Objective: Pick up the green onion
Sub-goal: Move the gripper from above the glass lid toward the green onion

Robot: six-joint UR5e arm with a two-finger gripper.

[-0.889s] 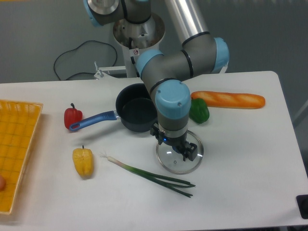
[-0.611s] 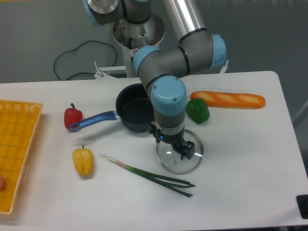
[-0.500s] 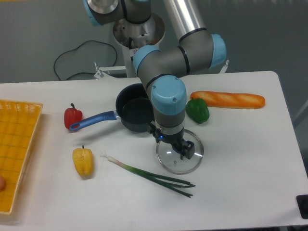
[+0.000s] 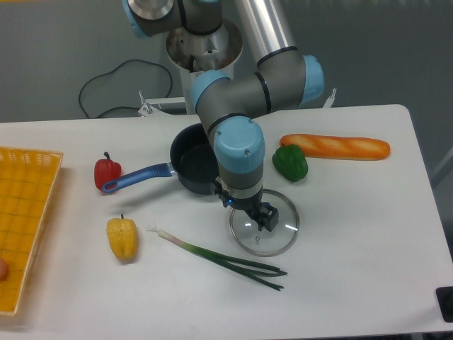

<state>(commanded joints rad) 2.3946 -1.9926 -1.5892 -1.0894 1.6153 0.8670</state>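
Lying flat on the white desk (image 4: 354,234), toward its front edge and a little left of centre: the long thin green onion (image 4: 216,256), whitish rooted tip pointing to the left edge, dark green leaves splitting toward the right. Hanging above the left part of a round glass pan lid (image 4: 264,222), behind the onion's leafy end and apart from it: the black two-finger gripper (image 4: 261,217) under the grey-and-light-blue arm. Holding nothing, as far as can be seen; how wide the jaws are standing cannot be told from this angle. Sitting behind the lid, partly hidden by the arm: a dark round saucepan (image 4: 195,167) with a blue handle reaching left. Resting near the handle's end: a small red bell pepper (image 4: 107,172). Lying left of the onion's tip: a yellow bell pepper (image 4: 122,238). Occupying the left edge: a yellow mesh basket (image 4: 25,212). Sitting right of the pan: a chunky green bell pepper (image 4: 291,163), with a long orange-brown baguette (image 4: 335,146) just behind it toward the right edge.
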